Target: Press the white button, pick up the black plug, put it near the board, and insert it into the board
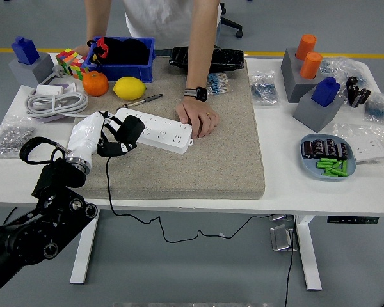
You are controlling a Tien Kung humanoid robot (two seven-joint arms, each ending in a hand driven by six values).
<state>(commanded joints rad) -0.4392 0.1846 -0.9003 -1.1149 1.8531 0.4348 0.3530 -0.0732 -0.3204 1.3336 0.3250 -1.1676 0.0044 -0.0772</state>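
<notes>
A white power strip (159, 130) lies across the tan mat (198, 147), its right end held down by a person's hand (197, 119). My left hand (105, 137) is shut on the black plug (129, 130), which hovers over the strip's left end, touching or just above it. The plug's black cord (107, 185) hangs off the table's front edge to the floor. The white button is not distinguishable. My right hand is out of the picture.
Behind the strip lie a pen (142, 100), a lemon (129, 87), an orange (95, 83), a blue bin (123, 57) and a coiled white cable (56, 102). A bag of screws (10, 137) sits left. At right stand grey blocks (320, 105) and a plate of parts (328, 157).
</notes>
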